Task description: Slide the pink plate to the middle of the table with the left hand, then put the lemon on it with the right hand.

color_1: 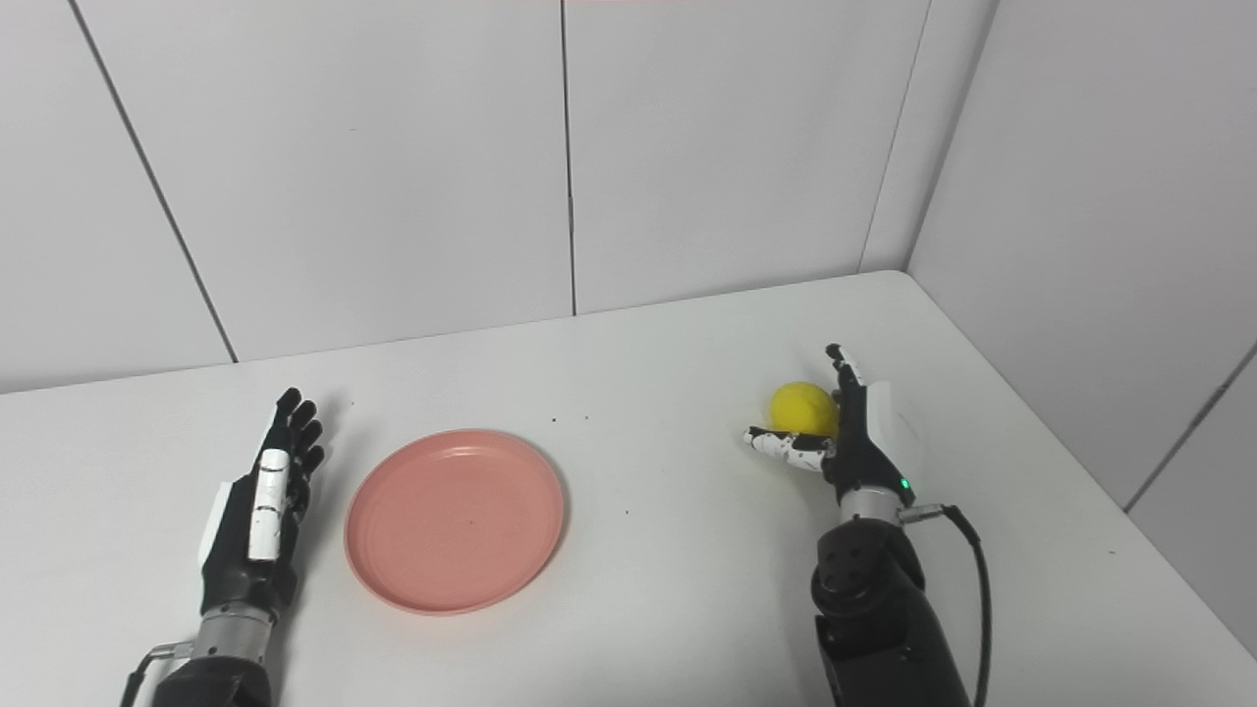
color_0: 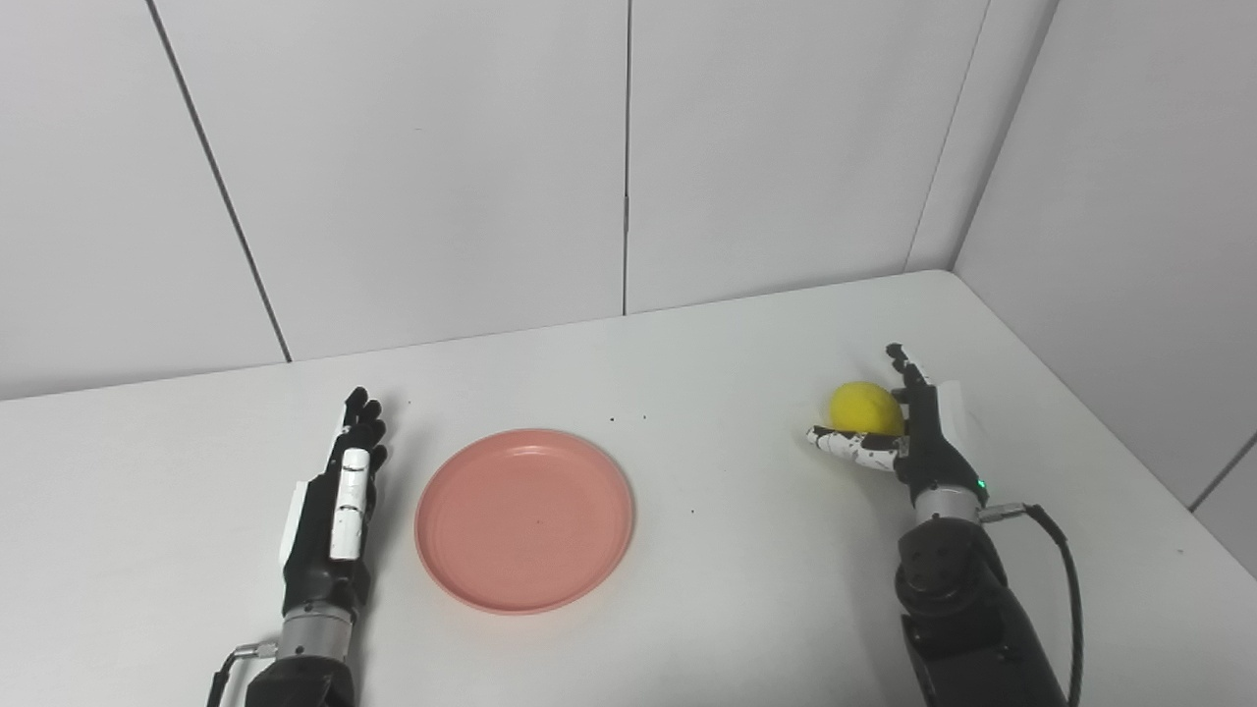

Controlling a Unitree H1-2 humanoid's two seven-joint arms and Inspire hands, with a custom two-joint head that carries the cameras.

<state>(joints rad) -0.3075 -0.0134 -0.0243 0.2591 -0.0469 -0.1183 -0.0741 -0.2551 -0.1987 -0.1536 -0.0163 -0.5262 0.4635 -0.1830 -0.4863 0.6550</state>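
Looking down, I see a plain white table (color_0: 687, 589) that runs back to a wall of pale grey panels (color_0: 412, 167) split by thin dark seams, with a second panelled wall (color_0: 1129, 226) closing the corner on my right. A few tiny dark specks (color_0: 628, 418) dot the tabletop beyond the plate, and one more lies to its right.

Near the middle of the table, a little to my left of centre, sits the pink plate (color_0: 524, 520), flat and holding nothing. My left hand (color_0: 339, 511) lies just beside its left rim, not touching it, fingers straight and together, pointing away from me, holding nothing.

Well apart from the plate, toward the right edge of the table, is the lemon (color_0: 864, 407). My right hand (color_0: 908, 432) is around it: the thumb crosses in front of the fruit on my side and the fingers (color_0: 908, 378) stand up along its right side, close together. I cannot tell whether they press on it or whether the lemon is resting on the table. A black cable (color_0: 1065, 570) loops out from that wrist. Bare tabletop lies between the lemon and the plate
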